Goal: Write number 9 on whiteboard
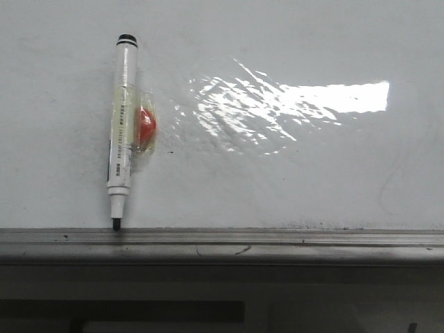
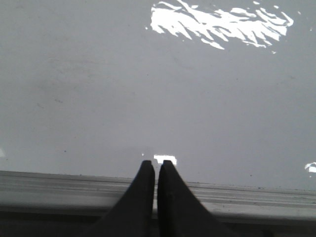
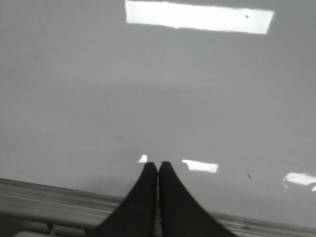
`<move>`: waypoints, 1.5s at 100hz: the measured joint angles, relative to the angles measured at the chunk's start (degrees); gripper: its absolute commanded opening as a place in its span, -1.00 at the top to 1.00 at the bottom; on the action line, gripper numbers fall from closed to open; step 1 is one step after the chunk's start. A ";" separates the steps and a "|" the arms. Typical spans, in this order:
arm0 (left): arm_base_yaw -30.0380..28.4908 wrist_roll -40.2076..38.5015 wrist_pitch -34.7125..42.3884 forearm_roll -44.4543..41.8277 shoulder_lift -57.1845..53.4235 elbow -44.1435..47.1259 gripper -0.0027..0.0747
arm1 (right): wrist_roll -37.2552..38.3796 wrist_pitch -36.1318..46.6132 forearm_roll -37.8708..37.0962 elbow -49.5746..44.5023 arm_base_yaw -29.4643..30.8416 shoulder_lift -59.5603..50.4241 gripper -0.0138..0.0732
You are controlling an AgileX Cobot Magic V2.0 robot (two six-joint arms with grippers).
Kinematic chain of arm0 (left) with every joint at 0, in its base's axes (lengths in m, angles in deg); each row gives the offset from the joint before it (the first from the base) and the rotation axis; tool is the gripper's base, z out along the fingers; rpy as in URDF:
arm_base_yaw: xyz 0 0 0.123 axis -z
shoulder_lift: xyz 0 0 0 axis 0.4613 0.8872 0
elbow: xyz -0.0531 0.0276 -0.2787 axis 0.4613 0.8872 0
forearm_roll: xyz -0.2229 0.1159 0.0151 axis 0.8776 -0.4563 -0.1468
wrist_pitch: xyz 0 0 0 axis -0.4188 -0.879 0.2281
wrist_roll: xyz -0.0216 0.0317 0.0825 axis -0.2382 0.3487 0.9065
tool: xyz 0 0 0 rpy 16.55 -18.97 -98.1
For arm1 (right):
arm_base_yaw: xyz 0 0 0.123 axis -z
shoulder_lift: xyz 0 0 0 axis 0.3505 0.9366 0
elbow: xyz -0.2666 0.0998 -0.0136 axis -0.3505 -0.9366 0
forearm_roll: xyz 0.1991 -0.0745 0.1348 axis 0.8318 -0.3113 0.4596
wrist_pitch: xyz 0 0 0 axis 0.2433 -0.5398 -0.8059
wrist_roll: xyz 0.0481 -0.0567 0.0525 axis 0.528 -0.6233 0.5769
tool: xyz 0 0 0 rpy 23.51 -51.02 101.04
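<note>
Whiteboard point(image 1: 291, 48): blank, no number 9 drawn yet | marker point(image 1: 121, 132): at 9 o'clock on the board, tip down on the grey rail point(image 1: 277, 239), stuck by a red magnet point(image 1: 145, 125) so I can reach it | left gripper point(image 2: 157, 164), right gripper point(image 3: 158, 165): fingers pressed together, empty | no containers.

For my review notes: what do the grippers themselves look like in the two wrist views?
Both look alike. The left gripper and right gripper each show two plain matte black fingers, broad at the base and curving to narrow tips. No cables, labels or markings are visible on them, and nothing of the arms shows in any view.
</note>
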 measured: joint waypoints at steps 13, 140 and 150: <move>0.00 0.00 0.00 0.00 0.00 0.00 0.98 | 0.00 0.00 0.00 0.00 0.00 0.00 0.78; 0.00 -1.42 18.16 54.83 0.00 0.00 0.98 | 2.13 21.49 35.53 0.00 0.00 0.00 0.78; 0.00 -1.42 18.16 55.78 0.00 0.00 0.98 | 2.20 23.44 39.23 0.00 0.00 0.00 0.78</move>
